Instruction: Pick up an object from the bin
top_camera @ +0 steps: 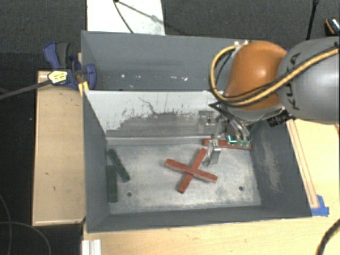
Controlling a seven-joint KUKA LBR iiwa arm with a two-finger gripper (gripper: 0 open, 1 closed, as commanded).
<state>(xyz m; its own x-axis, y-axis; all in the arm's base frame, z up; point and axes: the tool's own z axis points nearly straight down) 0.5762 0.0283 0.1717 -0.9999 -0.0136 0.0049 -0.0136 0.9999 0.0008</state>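
Two red-brown sticks (190,170) lie crossed as an X on the bin floor, right of the middle. My gripper (212,155) hangs just above the upper right end of the stick that runs up to the right. A third red-brown stick (229,144) lies behind the gripper near the bin's back right, partly hidden by it. Nothing shows between the fingers.
Two dark green sticks (115,173) lie by the bin's left wall, one leaning across the other. The arm with its orange cover and yellow cables reaches over the bin's right back corner.
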